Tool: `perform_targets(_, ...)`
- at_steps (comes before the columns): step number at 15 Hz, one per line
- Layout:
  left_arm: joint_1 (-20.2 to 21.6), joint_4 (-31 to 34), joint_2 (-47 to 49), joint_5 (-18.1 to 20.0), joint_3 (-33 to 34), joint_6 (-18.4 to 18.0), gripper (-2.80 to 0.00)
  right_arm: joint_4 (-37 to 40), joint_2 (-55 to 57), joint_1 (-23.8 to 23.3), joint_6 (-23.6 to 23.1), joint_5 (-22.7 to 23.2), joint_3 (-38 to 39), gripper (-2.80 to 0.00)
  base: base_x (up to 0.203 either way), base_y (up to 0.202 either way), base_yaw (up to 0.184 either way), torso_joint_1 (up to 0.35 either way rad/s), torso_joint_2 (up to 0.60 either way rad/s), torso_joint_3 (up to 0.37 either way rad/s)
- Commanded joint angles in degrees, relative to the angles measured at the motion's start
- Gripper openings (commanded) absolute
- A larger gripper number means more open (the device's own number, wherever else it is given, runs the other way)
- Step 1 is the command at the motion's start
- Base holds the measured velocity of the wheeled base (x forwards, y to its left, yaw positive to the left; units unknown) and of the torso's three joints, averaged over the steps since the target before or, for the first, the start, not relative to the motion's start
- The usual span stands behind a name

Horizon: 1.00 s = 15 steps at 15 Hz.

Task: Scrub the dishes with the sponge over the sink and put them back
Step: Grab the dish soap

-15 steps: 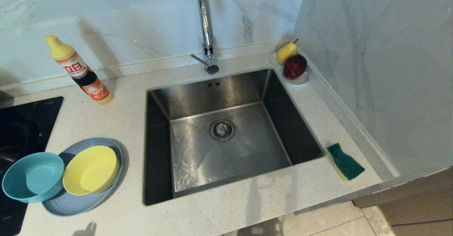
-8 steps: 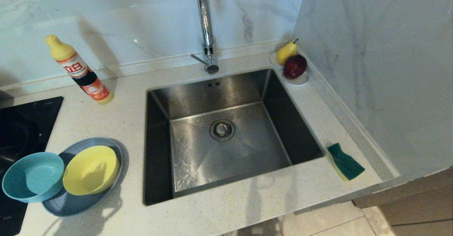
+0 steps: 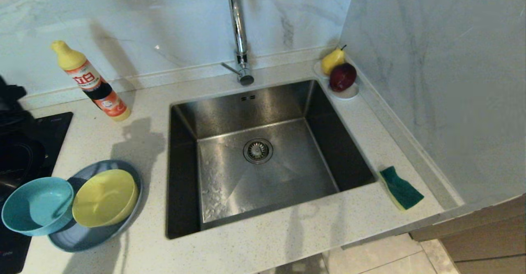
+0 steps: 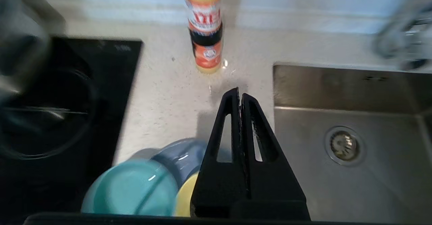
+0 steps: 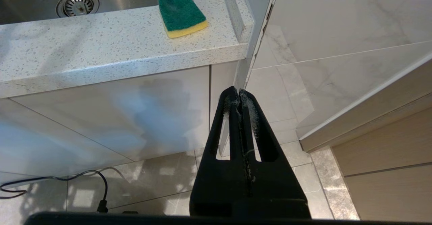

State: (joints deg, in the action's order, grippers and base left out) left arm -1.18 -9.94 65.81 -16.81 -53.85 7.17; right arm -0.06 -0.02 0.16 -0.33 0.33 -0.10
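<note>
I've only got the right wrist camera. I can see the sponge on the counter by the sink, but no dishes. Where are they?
Observer: On the counter left of the sink. The yellow bowl sits in the grey-blue plate.
Operator: And the teal one?
Observer: The teal bowl rests against the plate's rim, partly over the black cooktop.
Operator: Where's the left hand?
Observer: The left hand is shut and empty, above the dishes, pointing toward the detergent bottle.
</note>
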Motion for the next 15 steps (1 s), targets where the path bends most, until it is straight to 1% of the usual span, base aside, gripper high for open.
perform_targets(1,0.36,-2.39,14.57,-0.49,-2.26,3.03,-2.80,-0.03,-0.04,0.02,-0.02,0.02,0.01,-2.80,0.000,0.000,0.000,0.000,0.00,0.000)
perform_targets(2,0.76,-3.57,18.14,-0.26,-3.15,4.90,-2.80,-0.03,-0.06,0.02,-0.02,0.02,0.01,-2.80,0.000,0.000,0.000,0.000,0.00,0.000)
perform_targets(4,1.13,-6.65,23.64,0.10,-5.07,6.56,-2.80,-0.03,-0.06,0.02,-0.02,0.02,0.01,-2.80,0.000,0.000,0.000,0.000,0.00,0.000)
perform_targets(8,2.23,-12.33,30.93,0.29,-9.74,6.52,-2.80,-0.03,-0.06,0.02,-0.02,0.02,0.01,-2.80,0.000,0.000,0.000,0.000,0.00,0.000)
perform_targets(12,3.87,-13.38,35.95,0.29,-12.63,6.15,-2.80,-0.03,-0.06,0.02,-0.02,0.02,0.01,-2.80,0.000,0.000,0.000,0.000,0.00,0.000)
perform_targets(13,3.90,-13.53,37.13,0.29,-13.29,6.16,0.00,-0.03,-0.06,0.02,-0.02,0.02,0.01,-2.80,0.000,0.000,0.000,0.000,0.00,0.000)
perform_targets(15,3.91,-13.84,38.67,0.29,-15.54,6.76,0.00,-0.03,-0.06,0.02,-0.02,0.02,0.01,-2.80,0.000,0.000,0.000,0.000,0.00,0.000)
